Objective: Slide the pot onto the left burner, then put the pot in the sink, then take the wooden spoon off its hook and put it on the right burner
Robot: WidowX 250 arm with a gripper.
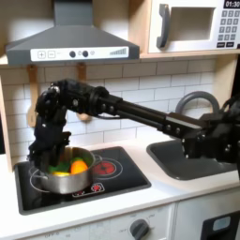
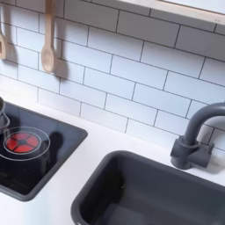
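Note:
In the first exterior view the shiny steel pot sits on the burner at the first exterior view's left of the black cooktop, with orange and green pieces inside it. My gripper hangs down at the pot's left rim; its dark fingers merge with the rim, so their state is unclear. The burner with red rings beside the pot is bare, as it is in the second exterior view. The wooden spoon hangs on the tiled wall. The dark grey sink lies to the right of the cooktop.
The arched faucet stands behind the sink. A range hood overhangs the cooktop and a microwave sits up high. Another wooden utensil hangs left of the spoon. My arm stretches across above the counter.

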